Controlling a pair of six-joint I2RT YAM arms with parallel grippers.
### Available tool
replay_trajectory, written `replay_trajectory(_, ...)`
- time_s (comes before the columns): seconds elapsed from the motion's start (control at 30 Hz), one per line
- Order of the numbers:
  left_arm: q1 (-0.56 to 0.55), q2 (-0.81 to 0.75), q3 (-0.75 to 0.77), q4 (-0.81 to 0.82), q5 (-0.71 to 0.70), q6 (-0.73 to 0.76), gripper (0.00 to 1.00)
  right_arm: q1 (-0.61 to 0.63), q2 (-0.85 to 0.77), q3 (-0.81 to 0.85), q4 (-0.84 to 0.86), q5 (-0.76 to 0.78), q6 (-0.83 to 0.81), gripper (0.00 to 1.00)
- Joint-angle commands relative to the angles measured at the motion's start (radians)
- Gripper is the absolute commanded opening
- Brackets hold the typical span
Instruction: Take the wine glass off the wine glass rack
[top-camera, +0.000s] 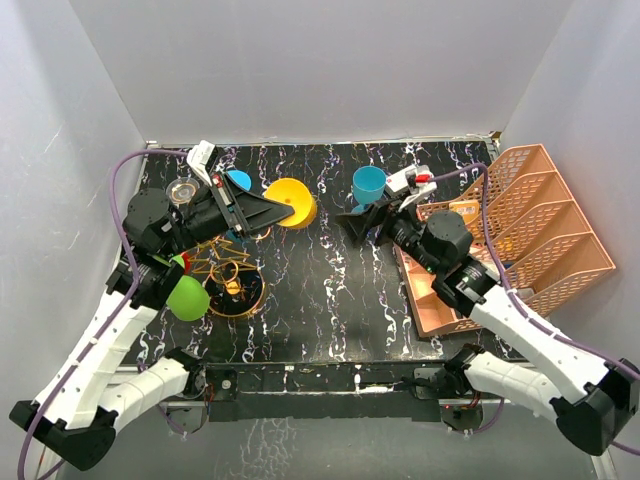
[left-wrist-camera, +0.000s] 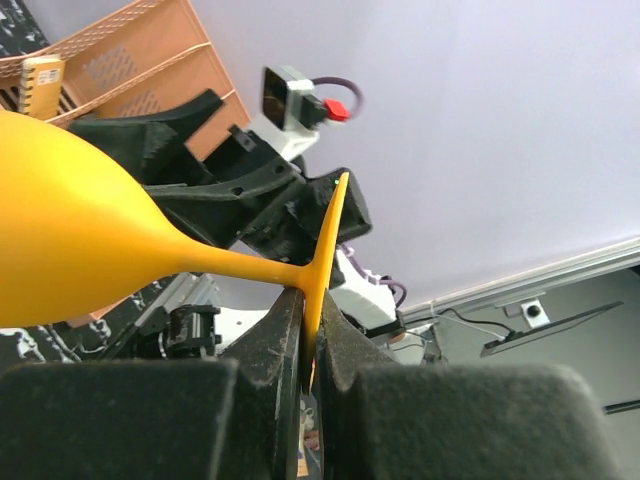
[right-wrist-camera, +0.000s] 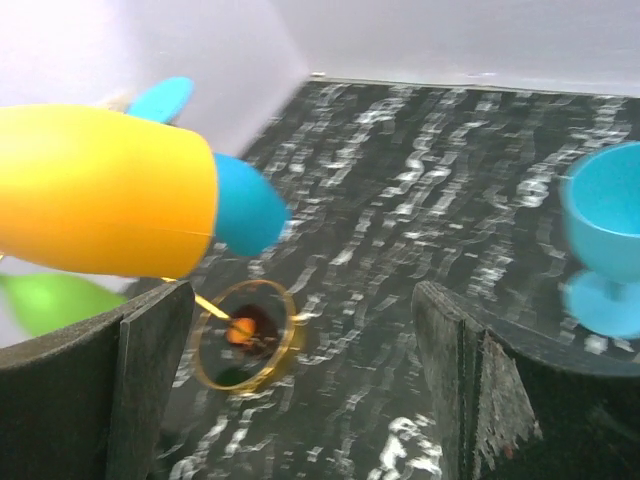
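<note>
Sideways, yellow wine glass (top-camera: 290, 203), foot edge in left fingers (left-wrist-camera: 275, 345)

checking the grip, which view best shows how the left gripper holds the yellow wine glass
Left wrist view: the left gripper is shut on the foot of the yellow wine glass, stem and bowl out sideways. The top view shows mostly the foot at the gripper's fingertips; the right wrist view shows the blurred bowl, no grip.

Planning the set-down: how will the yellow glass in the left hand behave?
Probably stiff plastic: the yellow glass juts sideways from the left hand without sagging. Pinched at its thin foot, it may pivot. Slim stem, likely tippy.
</note>
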Motion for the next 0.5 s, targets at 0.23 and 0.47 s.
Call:
replay_trajectory(0.23,0.002,-0.016,-0.062,0.352,0.07,-0.277,0.0,-0.258,0.231,-0.143,1.077,-0.879,0.872,1.0)
replay_trajectory(0.47,0.001,0.027,-0.119,0.635,0.131,-0.44,0.0,-0.256,0.443,-0.145,1.673,-0.856,1.283,0.95)
